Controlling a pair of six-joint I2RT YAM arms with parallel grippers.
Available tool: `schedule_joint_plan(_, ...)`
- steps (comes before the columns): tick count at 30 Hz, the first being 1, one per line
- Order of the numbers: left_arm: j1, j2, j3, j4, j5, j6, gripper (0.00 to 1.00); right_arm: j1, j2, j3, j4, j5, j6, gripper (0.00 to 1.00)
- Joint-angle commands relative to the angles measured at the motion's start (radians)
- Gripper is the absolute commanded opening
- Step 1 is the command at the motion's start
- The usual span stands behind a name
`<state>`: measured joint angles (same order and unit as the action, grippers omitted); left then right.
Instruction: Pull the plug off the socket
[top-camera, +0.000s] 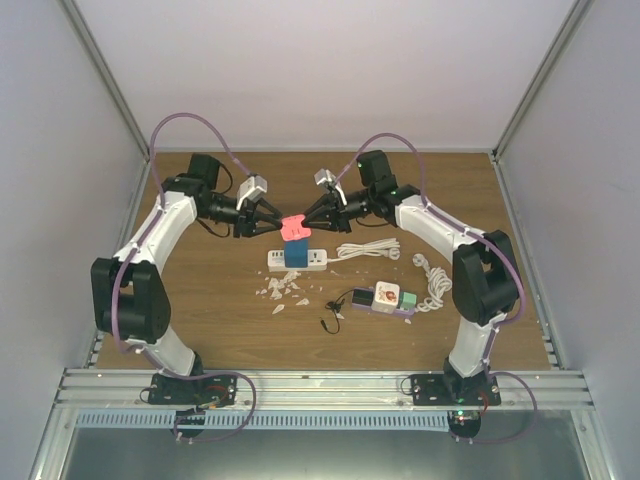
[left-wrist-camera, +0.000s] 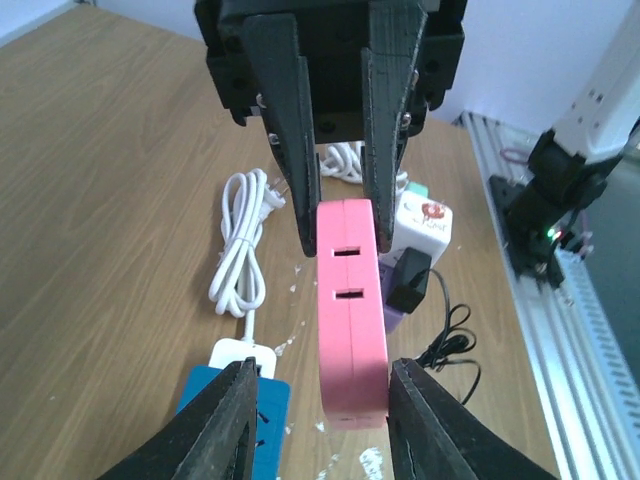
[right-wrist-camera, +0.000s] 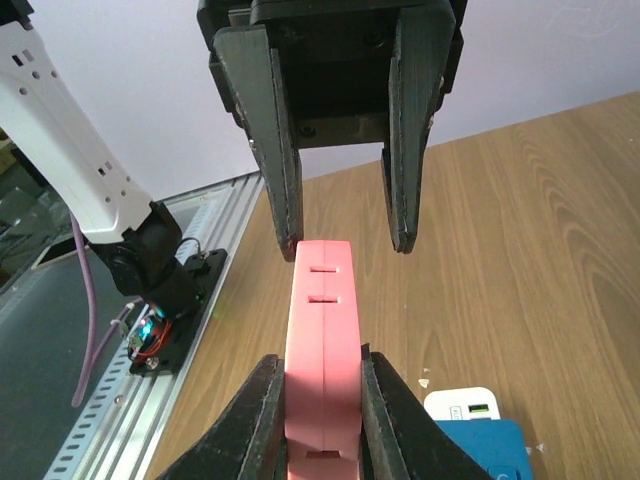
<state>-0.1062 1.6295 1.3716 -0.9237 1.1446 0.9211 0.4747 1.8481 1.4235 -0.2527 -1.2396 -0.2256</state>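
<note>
The right jaws are closed tight on the pink plug (right-wrist-camera: 322, 330), with both fingers (right-wrist-camera: 250, 425) pressed flat against its sides at one end. The left jaws are set partly open about the plug's other end. One finger (left-wrist-camera: 430, 430) is laid against the plug's side, and the other is parted from it by a clear gap.

The plug, a long pink block with two slots in its upper face, is held level between the two arms, above the desk (top-camera: 200, 320) near its middle. Just below and beside it, a blue block (top-camera: 297, 252) is seated on the white socket strip (top-camera: 315, 260). Whether the plug touches the blue block cannot be told.

White scraps (top-camera: 280, 292) are scattered on the desk at the near side of the strip. To the right of the strip a coiled white cable (top-camera: 368, 249) is laid. Nearer the right arm, a purple strip (top-camera: 395, 313) is seen carrying a white adapter (top-camera: 383, 295) and a green adapter (top-camera: 408, 297). A thin black lead (top-camera: 330, 322) trails off its left end, and a second white coil (top-camera: 434, 285) lies just beside it on the right.
</note>
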Motion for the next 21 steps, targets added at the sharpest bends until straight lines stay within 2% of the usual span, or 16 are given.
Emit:
schedule_joint_plan(1,0.035,0.047,0.043,-0.05,0.115,-0.064,0.38,-0.008,0.028,0.032,0.004,-0.042,0.053,0.01)
schedule_joint_plan(5,0.036,0.067,0.043,-0.067,0.139,-0.086,0.38,-0.01,0.034,0.032,0.018,-0.043,0.077,0.01)
schedule_joint_plan(8,0.037,0.063,0.017,-0.038,0.149,-0.123,0.44,-0.013,0.039,0.033,0.027,-0.043,0.093,0.01)
schedule_joint_plan(13,0.034,0.048,-0.025,0.049,0.152,-0.213,0.46,-0.016,0.05,0.038,0.042,-0.049,0.13,0.0)
schedule_joint_plan(19,0.028,0.06,-0.042,0.055,0.153,-0.225,0.52,-0.022,0.068,0.05,0.054,-0.056,0.162,0.01)
schedule_joint_plan(21,0.02,0.061,-0.046,0.065,0.157,-0.236,0.5,-0.022,0.076,0.059,0.051,-0.061,0.166,0.01)
